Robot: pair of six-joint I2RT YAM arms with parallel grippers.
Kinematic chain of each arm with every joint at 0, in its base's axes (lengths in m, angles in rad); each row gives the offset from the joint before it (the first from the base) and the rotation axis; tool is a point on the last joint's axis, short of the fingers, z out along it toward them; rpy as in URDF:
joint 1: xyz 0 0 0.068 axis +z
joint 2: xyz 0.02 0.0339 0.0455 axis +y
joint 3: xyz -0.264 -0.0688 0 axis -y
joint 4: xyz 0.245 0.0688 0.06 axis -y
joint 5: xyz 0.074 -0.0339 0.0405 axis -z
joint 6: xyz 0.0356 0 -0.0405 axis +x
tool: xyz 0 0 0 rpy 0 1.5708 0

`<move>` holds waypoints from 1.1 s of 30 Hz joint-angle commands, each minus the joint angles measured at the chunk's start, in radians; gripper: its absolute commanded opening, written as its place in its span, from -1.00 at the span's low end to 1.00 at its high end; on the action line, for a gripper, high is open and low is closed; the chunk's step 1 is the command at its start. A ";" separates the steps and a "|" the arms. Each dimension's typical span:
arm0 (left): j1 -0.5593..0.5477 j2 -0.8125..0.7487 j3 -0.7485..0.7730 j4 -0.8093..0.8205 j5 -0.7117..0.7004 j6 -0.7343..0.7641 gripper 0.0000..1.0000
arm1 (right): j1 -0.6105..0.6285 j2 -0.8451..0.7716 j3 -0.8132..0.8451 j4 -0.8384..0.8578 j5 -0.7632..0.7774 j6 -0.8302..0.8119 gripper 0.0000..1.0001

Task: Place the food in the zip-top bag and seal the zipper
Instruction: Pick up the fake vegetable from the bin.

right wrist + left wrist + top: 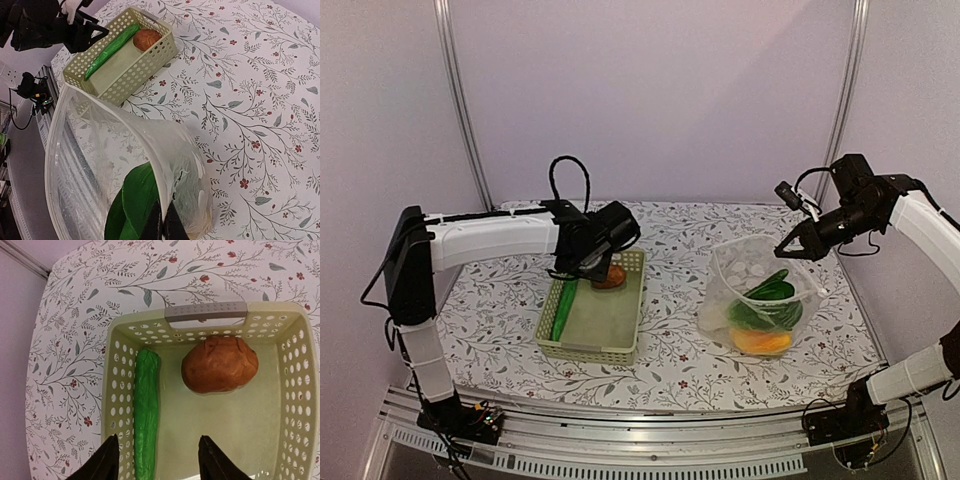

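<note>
My left gripper (159,460) is open above the pale green basket (120,390), its fingers either side of a long green toy vegetable (146,410) lying along the left wall. A reddish-brown toy food (220,364) lies at the basket's far end. My right gripper (164,225) is shut on the rim of the zip-top bag (100,150) and holds its mouth open and raised. The whitish zipper (145,135) runs round that rim. Inside the bag lie green food (765,300) and orange-yellow food (762,342).
The basket (590,345) stands left of centre on the floral tablecloth, with a grey handle (205,311) on its far rim. The bag (730,290) stands to its right. A strip of cloth separates them. Metal frame posts rise at the back corners.
</note>
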 commanded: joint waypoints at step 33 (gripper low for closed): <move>0.190 0.303 0.019 0.182 0.174 0.112 0.17 | 0.003 -0.009 -0.022 0.011 -0.006 -0.005 -1.00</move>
